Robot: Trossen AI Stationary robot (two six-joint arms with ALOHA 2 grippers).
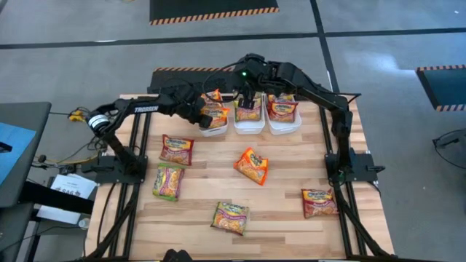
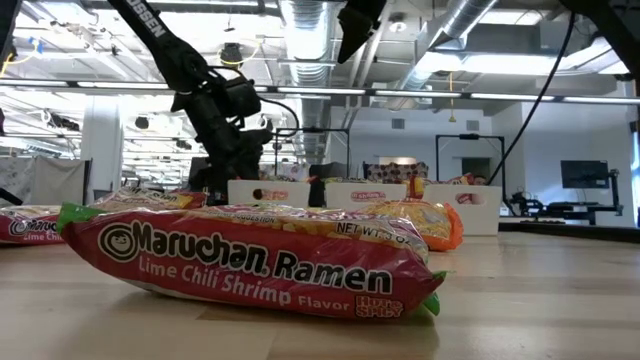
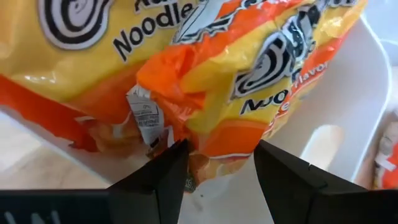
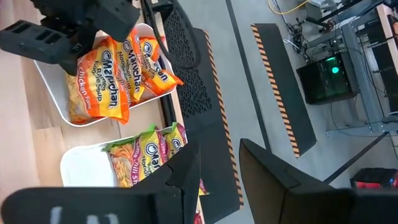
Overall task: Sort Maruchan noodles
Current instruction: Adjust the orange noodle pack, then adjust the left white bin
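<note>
Three white bins stand side by side at the table's far edge. The left bin (image 1: 212, 131) holds orange Maruchan packets (image 4: 152, 65), the middle bin (image 1: 249, 128) green ones (image 4: 134, 155), and the right bin (image 1: 283, 127) red ones (image 1: 282, 109). My left gripper (image 1: 202, 110) reaches into the left bin, part open around an orange packet (image 3: 273, 68). My right gripper (image 1: 247, 89) hovers high over the middle bin; its fingers (image 4: 186, 168) are slightly apart and hold nothing. Loose packets lie flat on the table: red (image 1: 177, 149), green (image 1: 168, 180), orange (image 1: 252, 165), green (image 1: 231, 217), red (image 1: 320, 201). My left gripper has its two fingers (image 3: 171, 165) apart at the orange packet's crumpled end (image 3: 217, 152). It comes from above, slanting toward the table's far edge. The packet sits inside the left bin, tilted against another orange packet (image 3: 74, 68) behind it.
The bins' walls stand close together under both grippers. In the low view a lime chili shrimp packet (image 2: 250, 260) fills the foreground, with an orange packet (image 2: 432, 225) behind it. The table's frame rails run along both sides. Bare wood lies between the loose packets.
</note>
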